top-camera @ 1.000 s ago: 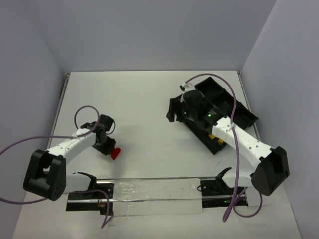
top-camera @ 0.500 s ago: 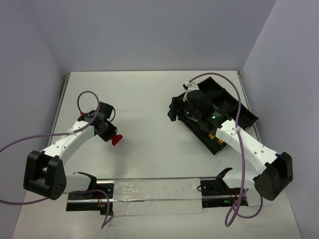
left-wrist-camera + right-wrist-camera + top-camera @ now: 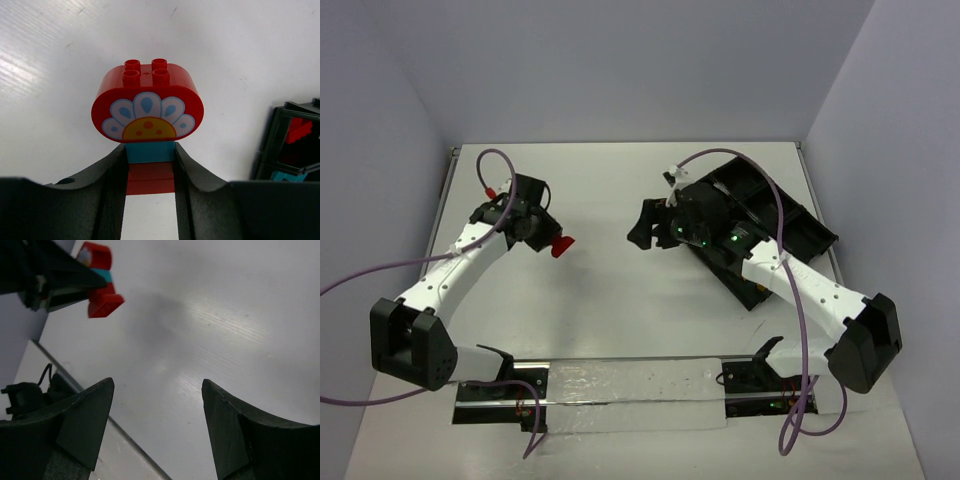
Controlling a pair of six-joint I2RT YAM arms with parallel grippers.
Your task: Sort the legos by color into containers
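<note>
Your left claw (image 3: 150,152) now higher over bench (image 3: 610,190), clamping red-cyan-red clump (image 3: 148,107). Right claw (image 3: 156,385) swings out of tray (image 3: 812,228), wide, empty, facing clump. Likely two-claw split coming.

Table (image 3: 610,190): one, rectangular, matte white top, with a faint fine grain and pale glare streaks showing in the wrist views; thin metal trim (image 3: 449,200) runs along its left edge. Back wall (image 3: 620,70): plain, pale lavender-grey, meeting the table's far edge. Left wall (image 3: 370,150) and right wall (image 3: 900,110): same colour, unmarked, closing in both sides. Light: soft and even; shadows on the tabletop are weak and blurred.
</note>
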